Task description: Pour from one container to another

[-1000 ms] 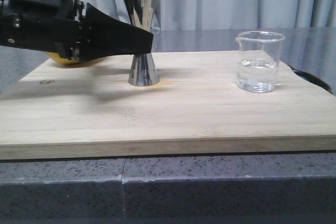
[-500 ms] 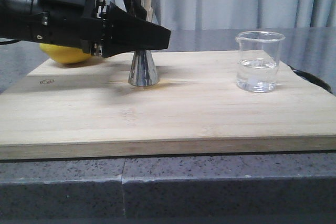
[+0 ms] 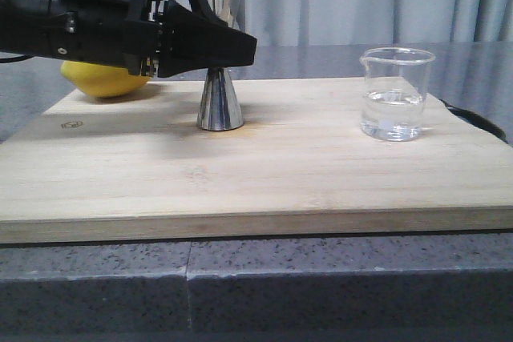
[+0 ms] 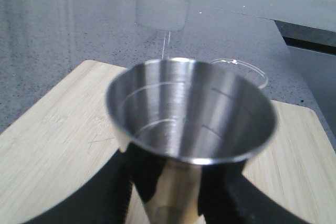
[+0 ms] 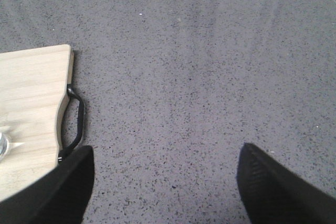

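Observation:
The steel jigger (image 3: 219, 106) stands upright on the wooden board (image 3: 264, 174), left of centre. My left gripper (image 3: 244, 47) reaches in from the left at the jigger's narrow waist. In the left wrist view the jigger's empty upper cup (image 4: 191, 111) fills the middle, and the partly closed left gripper (image 4: 178, 203) has one black finger (image 4: 113, 198) on each side of the body below, with dark gaps between. The glass beaker (image 3: 394, 94), holding some clear liquid, stands at the board's right; its rim (image 4: 247, 69) shows behind the jigger. My right gripper (image 5: 168, 187) is open over bare grey counter.
A yellow lemon (image 3: 100, 79) lies at the board's back left, behind my left arm. The board's right edge has a black handle (image 5: 77, 121) close to my right gripper. Grey stone counter (image 3: 321, 278) surrounds the board; curtains hang behind.
My left gripper has moved right and slightly up, its fingers now reaching past the jigger's waist and uncovering the lemon. The jigger and the beaker have stayed in place.

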`<state>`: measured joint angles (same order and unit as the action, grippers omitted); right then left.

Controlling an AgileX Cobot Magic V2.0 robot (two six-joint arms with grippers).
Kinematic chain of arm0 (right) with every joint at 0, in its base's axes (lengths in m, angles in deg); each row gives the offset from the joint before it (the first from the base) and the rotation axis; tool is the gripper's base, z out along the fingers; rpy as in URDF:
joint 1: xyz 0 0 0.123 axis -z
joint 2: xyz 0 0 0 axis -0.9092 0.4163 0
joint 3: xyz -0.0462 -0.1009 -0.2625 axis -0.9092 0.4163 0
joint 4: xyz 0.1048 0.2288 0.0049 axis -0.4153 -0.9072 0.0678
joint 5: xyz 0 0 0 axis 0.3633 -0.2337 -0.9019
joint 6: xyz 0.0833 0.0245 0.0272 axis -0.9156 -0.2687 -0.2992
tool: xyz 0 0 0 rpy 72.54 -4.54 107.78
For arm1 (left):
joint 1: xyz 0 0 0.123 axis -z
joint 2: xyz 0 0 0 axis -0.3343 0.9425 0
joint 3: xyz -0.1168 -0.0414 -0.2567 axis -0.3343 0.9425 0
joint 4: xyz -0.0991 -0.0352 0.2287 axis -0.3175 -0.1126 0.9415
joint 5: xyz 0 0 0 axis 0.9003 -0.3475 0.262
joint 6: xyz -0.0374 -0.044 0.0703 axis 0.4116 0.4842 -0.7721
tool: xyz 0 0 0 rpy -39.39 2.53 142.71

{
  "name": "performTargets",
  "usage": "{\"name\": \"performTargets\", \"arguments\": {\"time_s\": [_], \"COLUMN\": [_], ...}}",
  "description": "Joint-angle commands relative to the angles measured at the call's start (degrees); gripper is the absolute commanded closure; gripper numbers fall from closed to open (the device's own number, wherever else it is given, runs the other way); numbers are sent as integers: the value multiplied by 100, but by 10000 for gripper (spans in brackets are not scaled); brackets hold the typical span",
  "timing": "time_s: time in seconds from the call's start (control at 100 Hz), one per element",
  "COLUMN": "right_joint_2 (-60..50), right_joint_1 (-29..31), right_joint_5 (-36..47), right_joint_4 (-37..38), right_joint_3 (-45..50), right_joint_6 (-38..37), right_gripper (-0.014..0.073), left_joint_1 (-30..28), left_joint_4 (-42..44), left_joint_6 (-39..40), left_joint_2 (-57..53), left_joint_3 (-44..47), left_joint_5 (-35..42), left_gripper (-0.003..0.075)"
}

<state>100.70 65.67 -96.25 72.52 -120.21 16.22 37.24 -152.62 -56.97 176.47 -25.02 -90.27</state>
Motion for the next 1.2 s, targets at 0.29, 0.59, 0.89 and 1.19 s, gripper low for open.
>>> {"name": "performTargets", "arguments": {"time_s": [0.29, 0.59, 0.89, 1.19], "right_joint_2": [98, 98, 385, 1416], "right_joint_1": [27, 27, -271, -936], "right_joint_5": [457, 490, 964, 917], "right_joint_4": [62, 43, -1811, -1984], "right_joint_3": [-174, -174, -194, -845], "right_joint_6": [55, 58, 2143, 2402], "right_gripper": [102, 102, 102, 102], "left_joint_1": [58, 58, 58, 58], "left_joint_4": [-443, -443, -443, -443], "left_joint_6": [333, 342, 342, 342], "left_joint_2": [-367, -508, -754, -754], "left_joint_3": [-352, -352, -357, -357], "left_joint_5": [-668, -668, -668, -659], "left_gripper": [461, 461, 461, 461]}}
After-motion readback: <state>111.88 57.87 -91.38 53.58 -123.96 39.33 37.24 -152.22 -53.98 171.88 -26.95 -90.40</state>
